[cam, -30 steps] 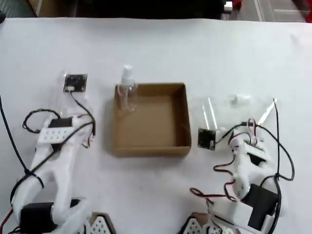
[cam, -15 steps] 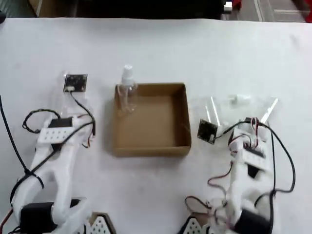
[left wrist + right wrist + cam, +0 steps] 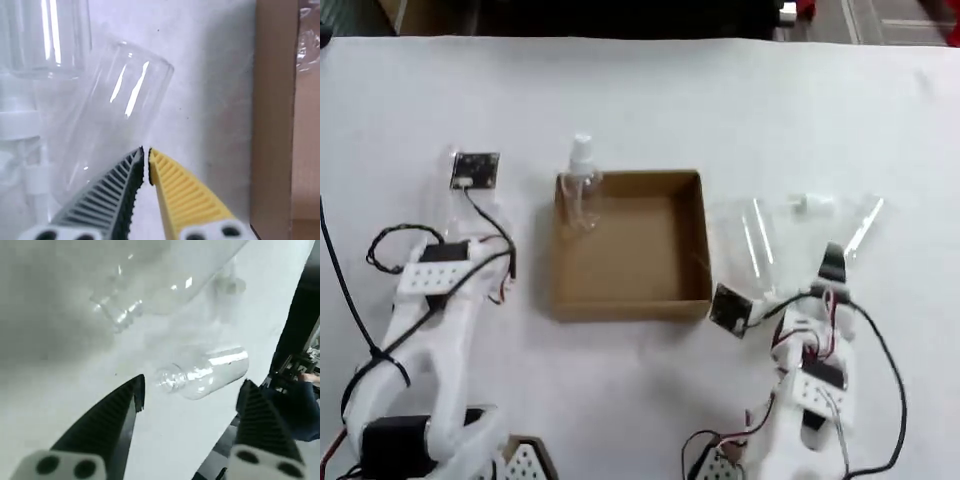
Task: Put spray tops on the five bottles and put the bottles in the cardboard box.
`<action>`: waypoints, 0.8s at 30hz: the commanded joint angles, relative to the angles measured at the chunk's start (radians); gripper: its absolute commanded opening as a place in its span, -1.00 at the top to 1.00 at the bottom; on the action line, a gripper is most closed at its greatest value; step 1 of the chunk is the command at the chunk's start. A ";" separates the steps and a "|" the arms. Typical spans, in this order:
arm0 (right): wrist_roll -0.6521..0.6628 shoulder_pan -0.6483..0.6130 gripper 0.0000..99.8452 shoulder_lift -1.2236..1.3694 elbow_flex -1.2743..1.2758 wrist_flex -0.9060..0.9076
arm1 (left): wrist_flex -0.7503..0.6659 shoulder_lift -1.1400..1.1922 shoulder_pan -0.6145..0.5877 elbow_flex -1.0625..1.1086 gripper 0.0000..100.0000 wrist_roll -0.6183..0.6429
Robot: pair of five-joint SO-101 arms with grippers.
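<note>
Right pincer (image 3: pixel 194 386) is apart, over the counter (image 3: pixel 650 90) right of the box (image 3: pixel 632 305). Just past its tips a bare bottle (image 3: pixel 205 371) lies on its side, touching neither finger. The long axis runs roughly across the gap, open neck toward one finger and base toward the other. Judgement: closing as it stands would catch the bottle end to end, so the wrist needs a turn for the fingers to cross the body.

Second bottle (image 3: pixel 170 280) lies farther out, neck end nearer the pincer, with a loose spray top (image 3: pixel 227 285) just beside it. Right arm is the nearer one to all three.

Left pincer (image 3: pixel 146 156) is together and empty, tips just beside a lying bottle (image 3: pixel 115 112) left of the box. Capped bottle (image 3: pixel 582 180) stands at the box's far left corner; can't tell if it is inside.
</note>
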 commanded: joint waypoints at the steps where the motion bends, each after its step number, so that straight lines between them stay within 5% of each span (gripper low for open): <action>1: -0.132 -0.007 0.43 -0.076 0.017 0.010 | -0.040 -0.035 0.008 0.003 0.95 0.005; 17: -0.733 0.067 0.45 0.432 -0.310 0.005 | -0.051 -0.028 0.012 0.011 0.95 0.005; 24: -0.885 0.074 0.82 0.487 -0.338 0.004 | -0.071 -0.027 0.013 0.014 0.95 0.005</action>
